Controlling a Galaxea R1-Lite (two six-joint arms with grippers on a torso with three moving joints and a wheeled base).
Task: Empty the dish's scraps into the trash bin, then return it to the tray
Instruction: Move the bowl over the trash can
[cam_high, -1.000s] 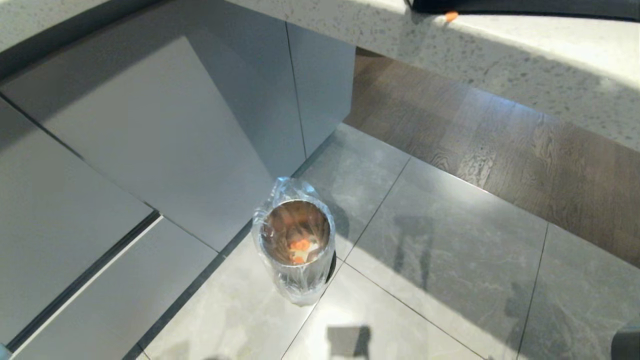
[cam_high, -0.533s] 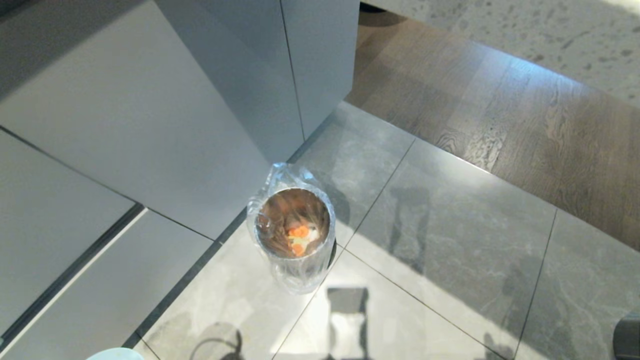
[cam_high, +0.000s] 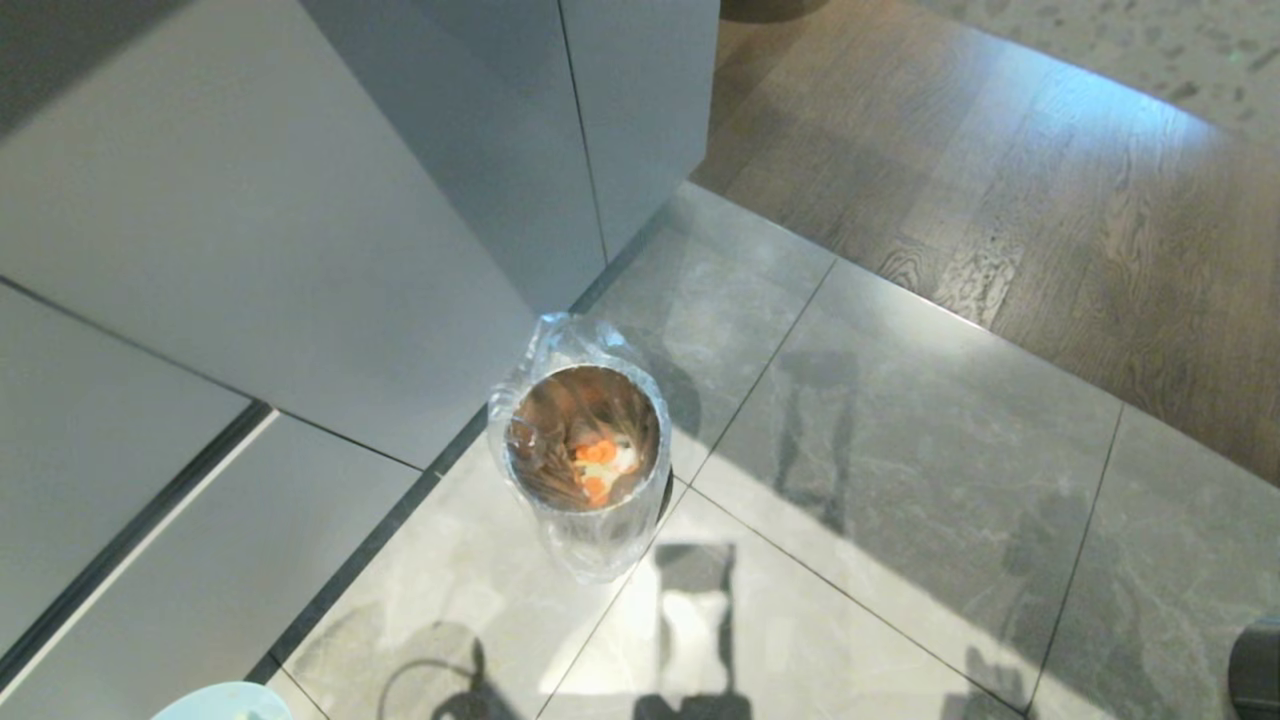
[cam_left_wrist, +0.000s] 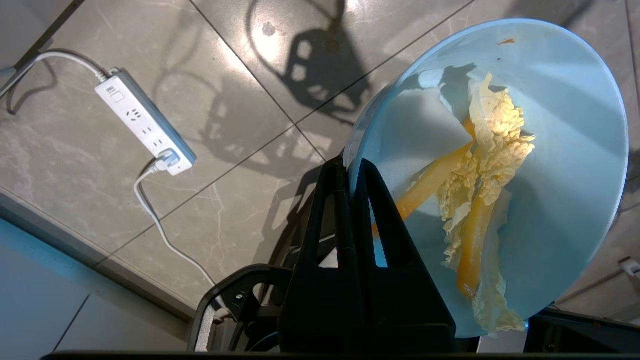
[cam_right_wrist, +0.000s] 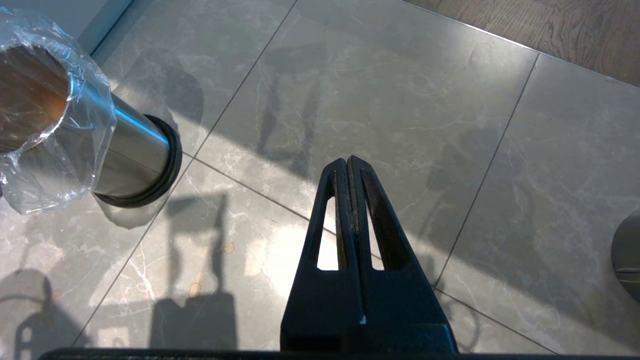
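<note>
The pale-blue dish (cam_left_wrist: 560, 150) hangs over the floor with my left gripper (cam_left_wrist: 350, 165) shut on its rim. Yellow and whitish leafy scraps (cam_left_wrist: 492, 165) with orange strips lie inside it. In the head view only the dish's edge (cam_high: 225, 703) peeks in at the bottom left. The trash bin (cam_high: 585, 450), a shiny metal cylinder lined with crinkled clear plastic, stands on the floor tiles by the cabinet corner, with orange and pale bits inside. It also shows in the right wrist view as the trash bin (cam_right_wrist: 75, 125). My right gripper (cam_right_wrist: 348, 161) is shut on nothing, over bare tiles. The tray is out of view.
Grey cabinet fronts (cam_high: 300, 230) rise behind and left of the bin. A white power strip (cam_left_wrist: 145, 122) with a plugged cable lies on the tiles near the dish. Wooden flooring (cam_high: 1050, 200) begins at the back right. A dark round object (cam_high: 1258, 665) sits at the right edge.
The whole head view has tipped downward: the countertop slid out at the top and the bin shifted up in the picture. The dish's edge has come into view at the bottom left.
</note>
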